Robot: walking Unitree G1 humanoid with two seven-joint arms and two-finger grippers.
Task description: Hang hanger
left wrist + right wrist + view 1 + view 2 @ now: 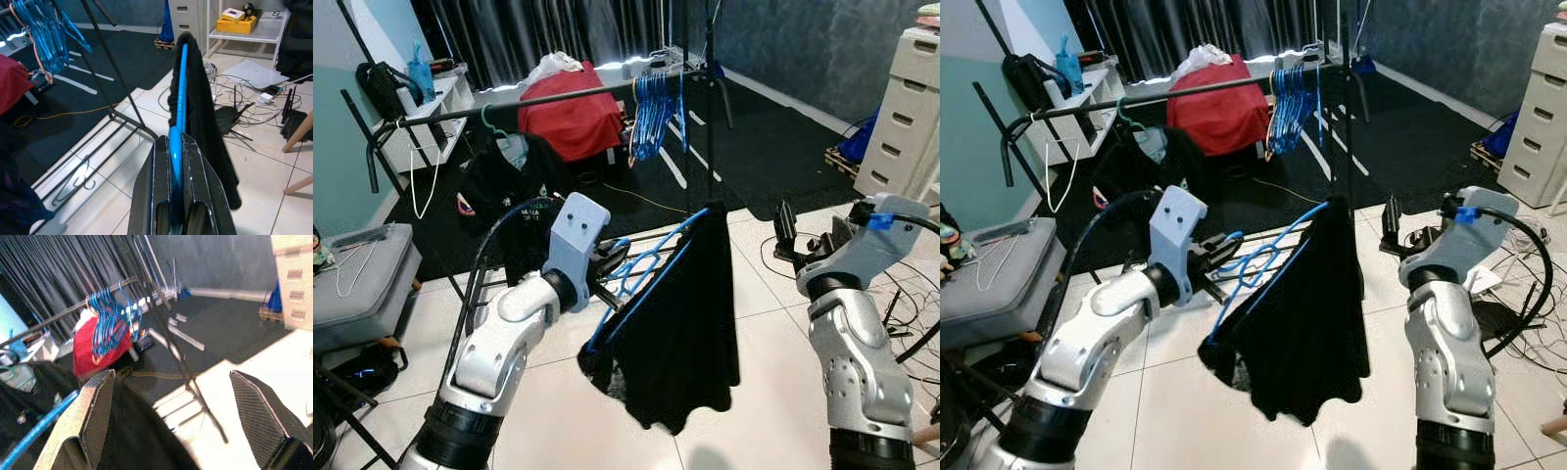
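Observation:
A blue plastic hanger (pixel 641 272) carries a black garment (pixel 685 323) and is held up over the tiled floor. My left gripper (pixel 612 279) is shut on the hanger near its hook; the left wrist view shows the blue bar (pixel 179 117) clamped between the black fingers (pixel 154 196). The black clothes rail (pixel 509 103) runs across behind, with a bunch of blue hangers (pixel 656 113) and a dark garment (pixel 509 176) on it. My right gripper (pixel 808 235) is open to the right of the garment, with wide-spread pads (pixel 254 411) holding nothing.
A red-covered object (pixel 570 119) sits behind the rail. The rack's lower bars (pixel 636 240) lie just beyond the hanger. White drawers (pixel 906 113) stand at the right, cables (pixel 901 294) trail on the floor there, and a grey seat (pixel 362 279) is at the left.

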